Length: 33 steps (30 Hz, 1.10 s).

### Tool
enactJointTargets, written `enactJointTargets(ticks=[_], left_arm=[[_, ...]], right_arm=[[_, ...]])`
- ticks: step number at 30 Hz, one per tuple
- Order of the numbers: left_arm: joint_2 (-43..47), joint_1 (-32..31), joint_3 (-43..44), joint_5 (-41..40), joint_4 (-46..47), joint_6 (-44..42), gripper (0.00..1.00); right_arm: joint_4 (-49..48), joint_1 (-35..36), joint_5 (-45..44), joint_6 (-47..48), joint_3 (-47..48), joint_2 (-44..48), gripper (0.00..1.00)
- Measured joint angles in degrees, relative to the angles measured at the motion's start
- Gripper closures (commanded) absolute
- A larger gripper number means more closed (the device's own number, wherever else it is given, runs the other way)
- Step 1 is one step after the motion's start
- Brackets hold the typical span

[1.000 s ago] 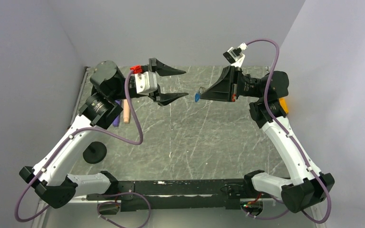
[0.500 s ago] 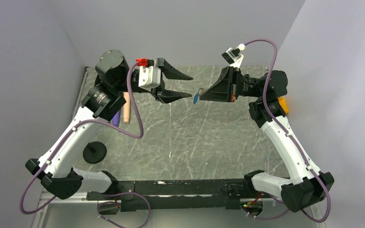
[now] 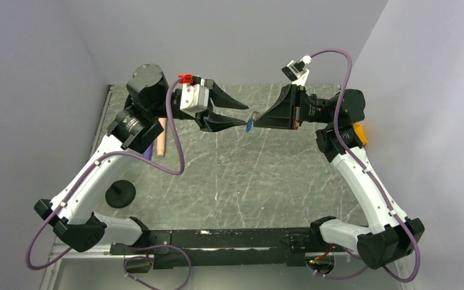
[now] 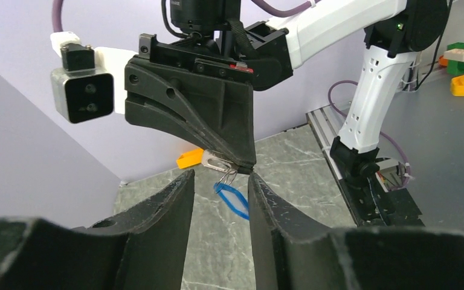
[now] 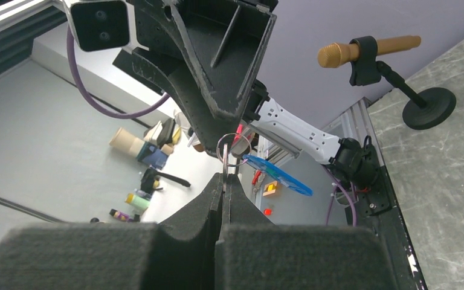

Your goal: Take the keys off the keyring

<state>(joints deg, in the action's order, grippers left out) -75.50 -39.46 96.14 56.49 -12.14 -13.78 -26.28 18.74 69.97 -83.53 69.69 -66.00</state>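
Claws first: the right claw (image 3: 257, 122) was seen pinched fully together on a thin silvery bit of metal, so the whole little bunch was held up in the air over the far middle of the table (image 3: 248, 181). The keys (image 3: 250, 125) were hung just off its tips, with the keyring (image 4: 230, 175) looped under the pinch and the blue head (image 4: 232, 200) dangled below that. It was probably held high like this so the ring could hang free and be reached from the side, not pressed flat on the table.

The left claw (image 3: 243, 115) was pointed right at it from the left, with its jaws partway apart and nothing gripped. From the left wrist view, the ring and blue head were framed right in the gap between the two fingers (image 4: 178, 199), apparently untouched. Lined up like that, a nip on the dangling part looked to be what was set up.

Nothing had been taken off the ring yet, by the look of it. A very small target was being dealt with, so a slip or a drop could easily be imagined once any pulling got started. The peach and purple cylinders (image 3: 160, 140) were left lying at the far left, well apart from all this.
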Motion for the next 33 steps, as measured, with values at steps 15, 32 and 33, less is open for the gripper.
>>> enactJointTargets(ticks=[15, 32, 33], left_arm=[[-2.0, -2.0, 0.0, -1.3, -1.4, -0.5, 0.94], [-0.8, -5.1, 0.3, -9.4, -3.8, -2.7, 1.0], [-0.3, -5.5, -0.2, -10.6, -3.6, -3.1, 1.0]], right_arm=[[-0.9, -0.1, 0.0, -0.3, 0.0, 0.0, 1.0], [2.1, -0.7, -1.1, 2.3, 1.4, 0.0, 1.0], [3.1, -0.7, -1.3, 3.1, 1.8, 0.1, 1.0]])
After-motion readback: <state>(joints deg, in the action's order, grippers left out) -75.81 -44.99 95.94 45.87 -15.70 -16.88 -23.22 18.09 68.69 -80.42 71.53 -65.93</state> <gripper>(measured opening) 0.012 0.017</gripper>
